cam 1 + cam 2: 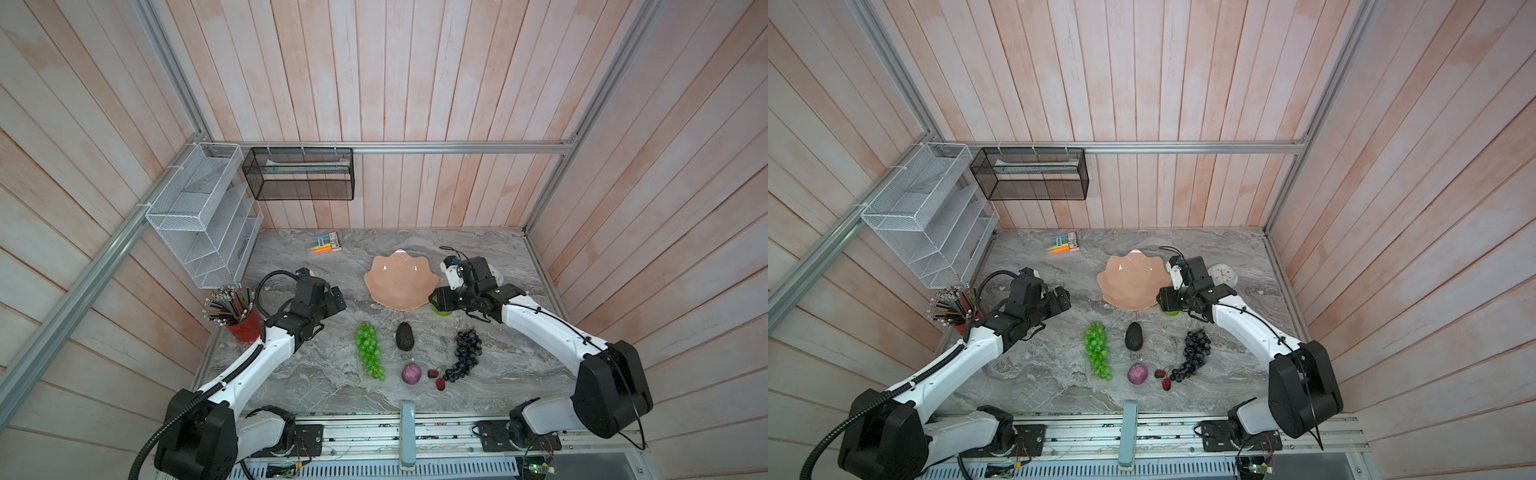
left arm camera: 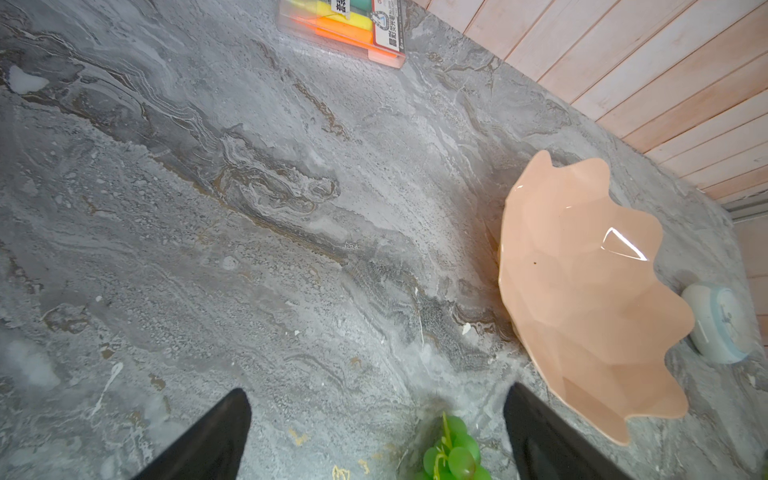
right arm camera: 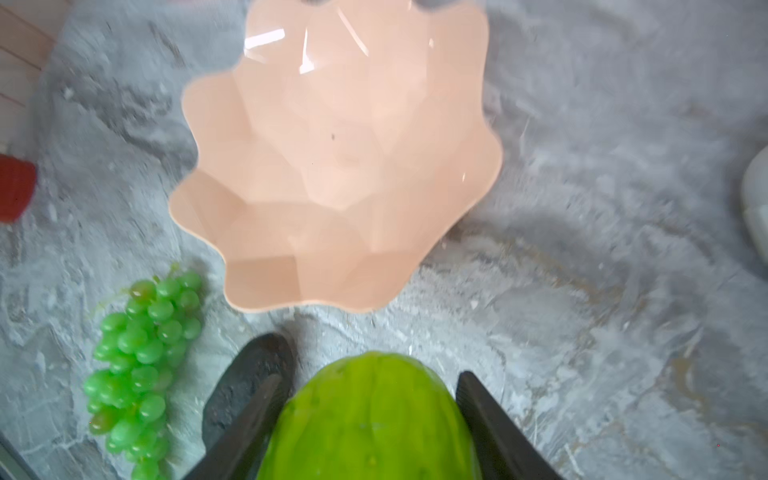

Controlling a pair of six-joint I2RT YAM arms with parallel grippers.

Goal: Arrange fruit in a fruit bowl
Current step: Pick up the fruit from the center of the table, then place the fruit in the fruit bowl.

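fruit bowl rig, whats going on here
The right pincer grips the bumpy lime-green ball beside the fruit bowl, which holds nothing yet. The left pincer hangs open over the table by the green grape bunch. That bunch, the avocado, purple ball, cherries and dark grape bunch lie on the table.

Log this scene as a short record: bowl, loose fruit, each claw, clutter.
bowl: peach bowl, empty
loose fruit: green grapes, avocado, purple grapes, purple ball, cherries
left claw: open, empty, near the green grapes
right claw: closed on the lime-green fruit, beside the bowl
clutter: clock, pencil cup, highlighter pack
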